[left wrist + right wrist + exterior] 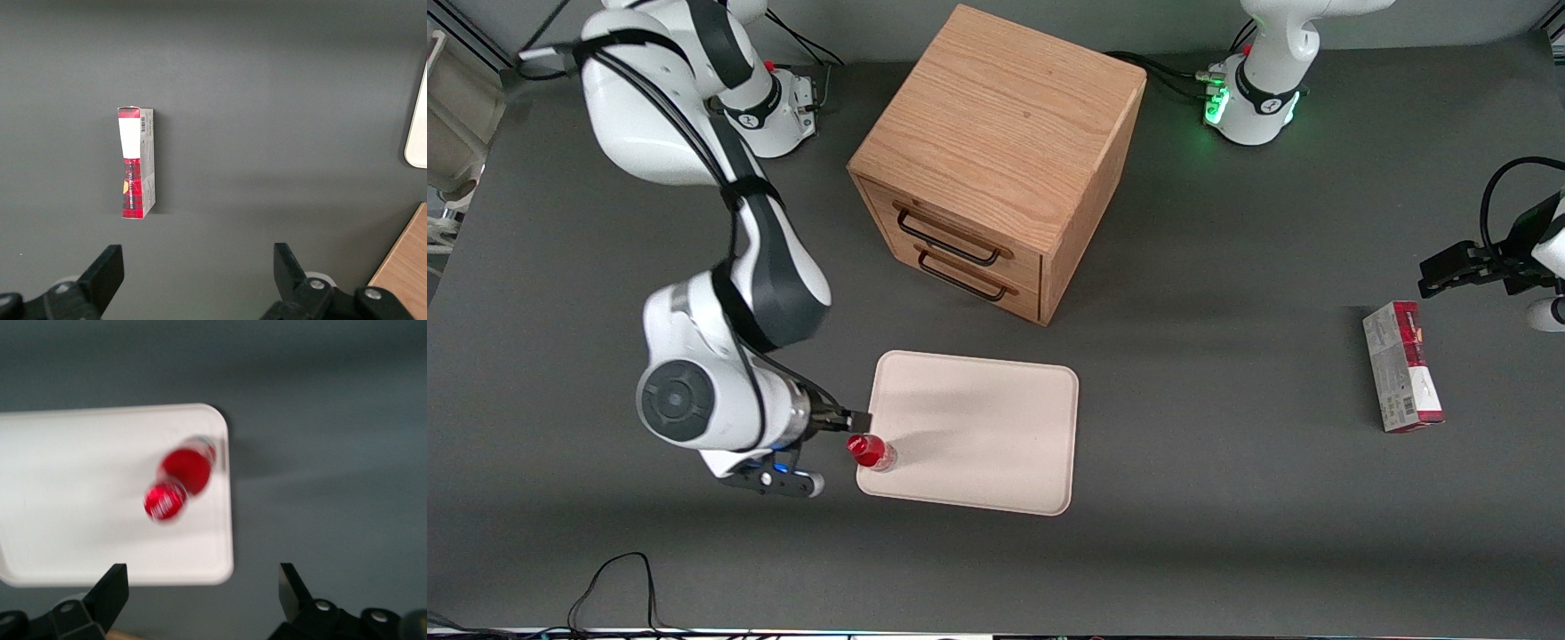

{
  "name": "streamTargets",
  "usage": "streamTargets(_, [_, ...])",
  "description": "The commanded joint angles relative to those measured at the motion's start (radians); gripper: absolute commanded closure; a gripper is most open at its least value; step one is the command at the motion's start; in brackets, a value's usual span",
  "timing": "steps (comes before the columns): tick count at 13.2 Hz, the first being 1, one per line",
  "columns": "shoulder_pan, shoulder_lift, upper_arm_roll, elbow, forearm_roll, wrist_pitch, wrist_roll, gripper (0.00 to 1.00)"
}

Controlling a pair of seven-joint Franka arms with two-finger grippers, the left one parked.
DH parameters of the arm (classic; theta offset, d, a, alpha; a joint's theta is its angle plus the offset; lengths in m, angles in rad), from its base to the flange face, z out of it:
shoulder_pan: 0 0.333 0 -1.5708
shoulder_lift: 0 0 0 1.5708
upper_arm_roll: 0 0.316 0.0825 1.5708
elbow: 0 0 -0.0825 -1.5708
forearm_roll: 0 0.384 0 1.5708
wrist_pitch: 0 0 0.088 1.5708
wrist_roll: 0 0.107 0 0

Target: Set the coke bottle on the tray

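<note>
The coke bottle [871, 452], small and red with a red cap, stands upright on the pale pinkish-cream tray [996, 427], at the tray's corner nearest the working arm and the front camera. The right wrist view shows the bottle [179, 483] from above, on the tray [80, 487] close to its rounded corner. My right gripper [852, 425] is open and empty. It hangs above the tray's edge beside the bottle, clear of it, and its fingertips [113, 590] stand wide apart with nothing between them.
A wooden drawer cabinet [1000, 160] with two dark handles stands farther from the front camera than the tray. A red-and-grey carton [1402, 364] lies toward the parked arm's end of the table and also shows in the left wrist view [136, 162].
</note>
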Motion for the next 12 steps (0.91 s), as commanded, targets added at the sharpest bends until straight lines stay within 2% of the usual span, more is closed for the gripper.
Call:
streamTargets(1, [0.001,-0.257,-0.018,-0.336,-0.009,0.031,-0.120,0.00])
streamTargets(5, [0.005,-0.535,-0.061,-0.697,-0.013,0.148,-0.259,0.00])
streamTargets(7, [0.005,-0.662,-0.072,-0.856,-0.050,0.172,-0.332,0.00])
streamTargets(9, [0.003,-0.806,-0.084,-1.022,-0.059,0.228,-0.377,0.00])
streamTargets(10, [0.001,-0.871,-0.092,-1.082,-0.091,0.226,-0.421,0.00])
streamTargets(12, [-0.040,-0.937,-0.106,-1.113,-0.108,0.199,-0.466,0.00])
